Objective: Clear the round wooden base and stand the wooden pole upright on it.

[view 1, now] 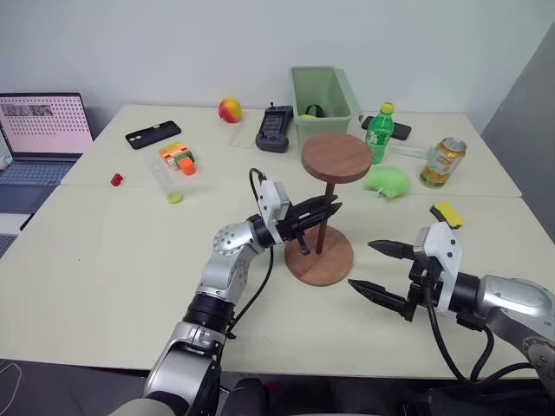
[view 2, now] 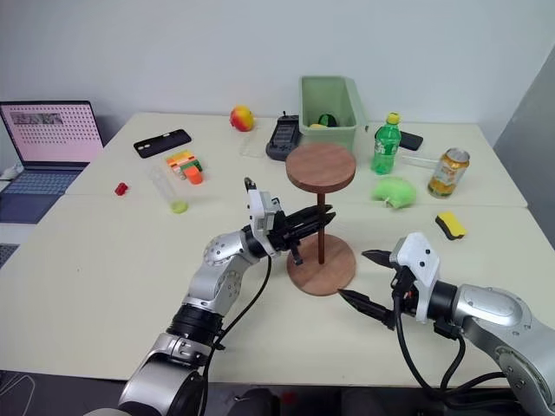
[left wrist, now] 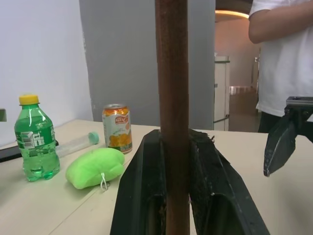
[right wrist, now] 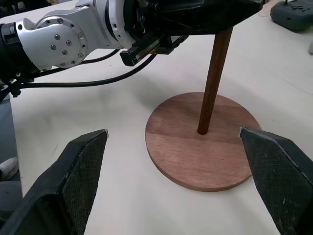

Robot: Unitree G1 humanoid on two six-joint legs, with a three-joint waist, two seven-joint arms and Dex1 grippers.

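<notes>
The round wooden base [view 1: 334, 265] lies flat on the table in front of me. The wooden pole [view 1: 322, 236] stands upright with its lower end in the base's centre hole [right wrist: 202, 131], its fixed disc [view 1: 336, 157] on top. My left gripper [view 1: 332, 208] reaches in from the left and is shut on the pole's shaft [left wrist: 172, 98] about halfway up. My right gripper [view 1: 362, 264] hovers open just right of the base, its two fingertips [right wrist: 88, 147] spread wide, pointing toward the base and touching nothing.
Behind the base are a green bin [view 1: 323, 95], a green bottle [view 1: 379, 134], a drink can [view 1: 442, 162] and a green plush toy [view 1: 388, 182]. A yellow sponge [view 1: 447, 213] lies right. A phone [view 1: 153, 134], orange toy [view 1: 178, 158] and laptop [view 1: 43, 130] sit left. A person [left wrist: 279, 49] stands beyond the table.
</notes>
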